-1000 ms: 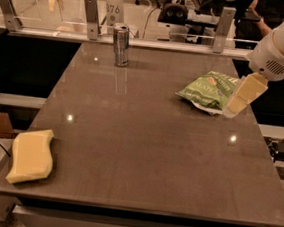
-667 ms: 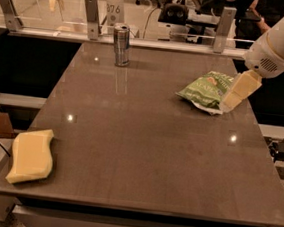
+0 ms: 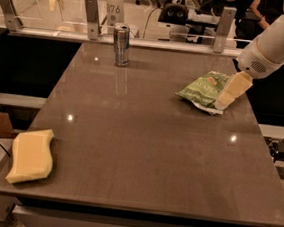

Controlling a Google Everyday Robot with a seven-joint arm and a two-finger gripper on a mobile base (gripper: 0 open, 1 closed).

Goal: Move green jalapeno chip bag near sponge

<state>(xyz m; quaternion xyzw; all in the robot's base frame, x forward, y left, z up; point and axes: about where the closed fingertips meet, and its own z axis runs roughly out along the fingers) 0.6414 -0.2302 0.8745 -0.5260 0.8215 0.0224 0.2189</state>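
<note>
The green jalapeno chip bag [image 3: 203, 90] lies crinkled on the far right part of the dark table [image 3: 144, 141], its white sealed edge toward the front. The gripper [image 3: 231, 94], with pale-yellow blocky fingers on a white arm, comes in from the upper right and hangs at the bag's right edge, partly in front of it. The sponge [image 3: 31, 155], a thick pale-yellow slab with wavy sides, lies at the table's front left corner, far from the bag.
A silver drink can [image 3: 121, 44] stands upright at the back of the table, left of centre. A rail with metal posts [image 3: 91, 16] runs behind the table. The table's right edge is just past the gripper.
The gripper has shifted down and to the left at the bag's right edge. The bag, sponge and can have not moved.
</note>
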